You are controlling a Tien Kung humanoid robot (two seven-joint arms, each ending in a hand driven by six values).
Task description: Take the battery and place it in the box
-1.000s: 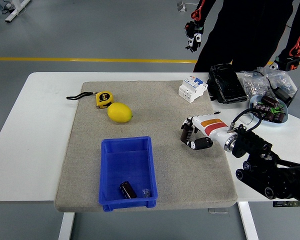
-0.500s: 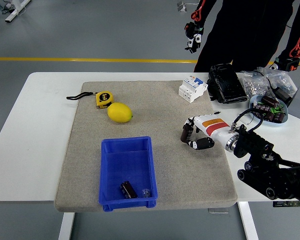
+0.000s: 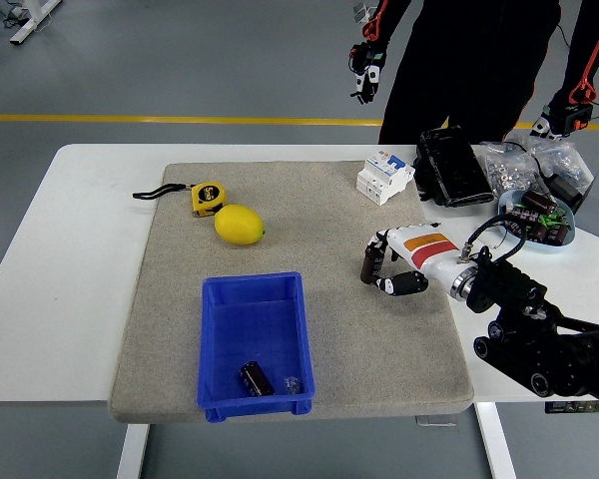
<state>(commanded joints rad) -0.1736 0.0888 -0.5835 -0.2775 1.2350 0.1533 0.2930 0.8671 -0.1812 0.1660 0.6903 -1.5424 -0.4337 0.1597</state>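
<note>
A small dark cylindrical battery lies inside the blue box, near its front wall. The box stands at the front of the grey mat. My right hand hovers over the mat to the right of the box, well apart from it. Its fingers hang curled downward with nothing in them. The black right arm comes in from the lower right corner. No left arm shows.
A lemon and a yellow tape measure lie behind the box. A white circuit breaker, a black case, bags of parts and a bowl of components crowd the back right. A person stands behind the table.
My right hand has drifted slightly right and back, away from the box. The person at the far side has shifted, their gloved hands moving up and left.
</note>
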